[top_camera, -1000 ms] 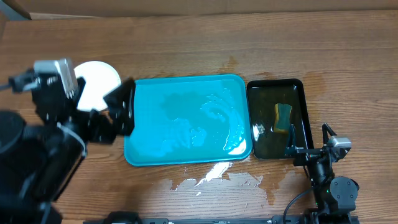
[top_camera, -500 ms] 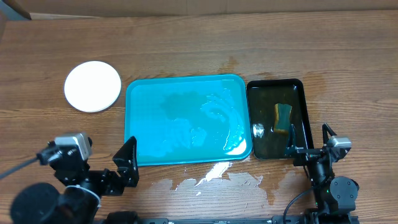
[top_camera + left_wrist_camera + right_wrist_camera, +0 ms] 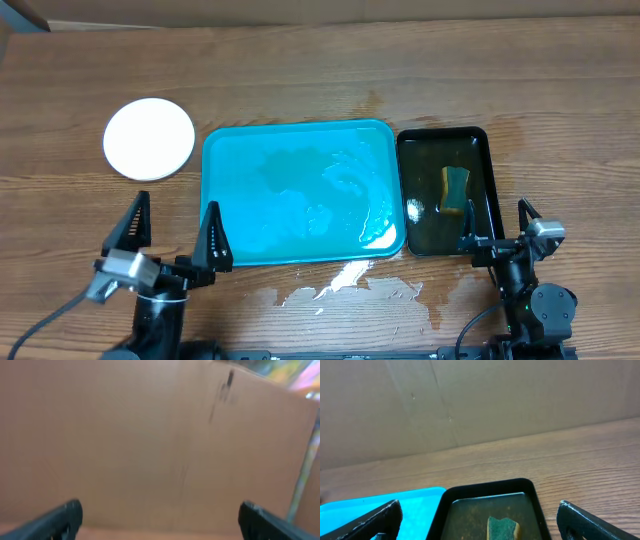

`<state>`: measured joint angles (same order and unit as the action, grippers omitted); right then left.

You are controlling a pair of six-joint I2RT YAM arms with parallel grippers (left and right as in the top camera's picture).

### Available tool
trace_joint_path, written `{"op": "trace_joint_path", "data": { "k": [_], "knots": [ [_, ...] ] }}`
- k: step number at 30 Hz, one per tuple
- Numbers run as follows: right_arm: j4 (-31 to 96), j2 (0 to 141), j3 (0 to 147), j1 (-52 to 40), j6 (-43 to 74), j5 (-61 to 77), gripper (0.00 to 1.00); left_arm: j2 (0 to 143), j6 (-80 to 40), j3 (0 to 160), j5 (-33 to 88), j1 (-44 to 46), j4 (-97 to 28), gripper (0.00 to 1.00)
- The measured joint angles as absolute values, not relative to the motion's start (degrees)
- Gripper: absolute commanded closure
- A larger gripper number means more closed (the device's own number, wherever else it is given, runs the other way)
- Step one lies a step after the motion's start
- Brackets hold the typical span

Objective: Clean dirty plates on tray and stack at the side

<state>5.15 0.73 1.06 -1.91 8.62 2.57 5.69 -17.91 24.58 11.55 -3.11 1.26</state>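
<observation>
A white plate point(image 3: 149, 138) lies on the wood table left of the turquoise tray point(image 3: 300, 192); whether others lie stacked under it I cannot tell. The tray holds only water film. My left gripper point(image 3: 172, 235) is open at the front left, near the tray's near-left corner, holding nothing; its wrist view shows only its two fingertips point(image 3: 157, 520) and a blurred cardboard wall. My right gripper point(image 3: 495, 228) is open and empty at the front right, just in front of the black tray point(image 3: 443, 190). The right wrist view shows its open fingertips point(image 3: 480, 520) and the tray's corner point(image 3: 380, 510).
The black tray point(image 3: 490, 492) holds murky water and a green-and-yellow sponge point(image 3: 456, 188), also visible in the right wrist view point(image 3: 502, 527). Spilled water point(image 3: 345, 288) lies on the table in front of the turquoise tray. A cardboard wall point(image 3: 470, 400) stands behind the table.
My left arm has drawn back from beside the white plate to the table's front edge and now points away from the camera, fingers open. The right arm has not moved.
</observation>
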Motion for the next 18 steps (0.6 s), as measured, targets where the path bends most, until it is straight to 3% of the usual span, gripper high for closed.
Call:
{"op": "trace_joint_path", "data": {
  "k": [6,18],
  "knots": [
    [5.1,0.73,1.06,-1.91,8.64,2.55,0.0,1.02,-18.06,14.41,9.93,-3.11,12.86,0.0],
    [5.1,0.73,1.06,-1.91,8.75,2.57,0.0,1.02,-18.79,3.57,6.11,-3.11,13.26,0.0]
  ]
}}
